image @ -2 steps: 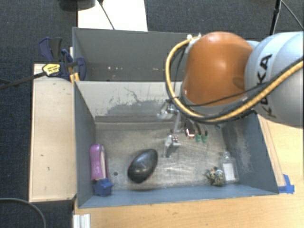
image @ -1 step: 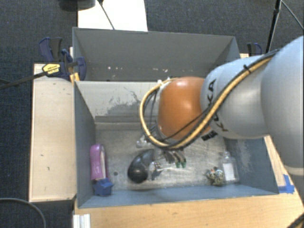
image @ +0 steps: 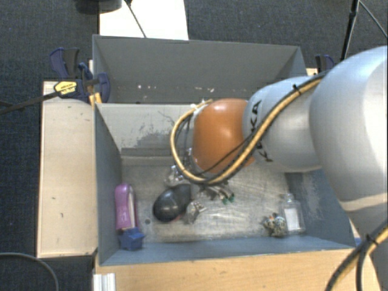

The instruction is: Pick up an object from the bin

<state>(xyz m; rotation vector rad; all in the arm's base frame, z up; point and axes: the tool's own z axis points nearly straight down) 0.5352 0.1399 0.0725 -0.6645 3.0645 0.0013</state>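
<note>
Along the left wall of the grey bin (image: pixel 109 162) we see a pink bottle (image: pixel 124 206) lying lengthwise, and just in front of it, in the near left corner, a small blue thing (image: pixel 131 239). Right of the bottle, near the middle of the bin floor, lies a dark rounded lump (image: pixel 168 205). Close against its right edge, touching or just beside it, is the end effector (image: pixel 197 204), low over the floor beneath the arm's orange cover (image: pixel 218 135) and its looped cables. We cannot tell whether it is apart or together. Well apart, toward the near right corner, a small greenish cluster (image: pixel 274 225) lies just beside a little clear bottle (image: pixel 292 214), below the pale arm (image: pixel 315 126) that comes in from the right
</note>
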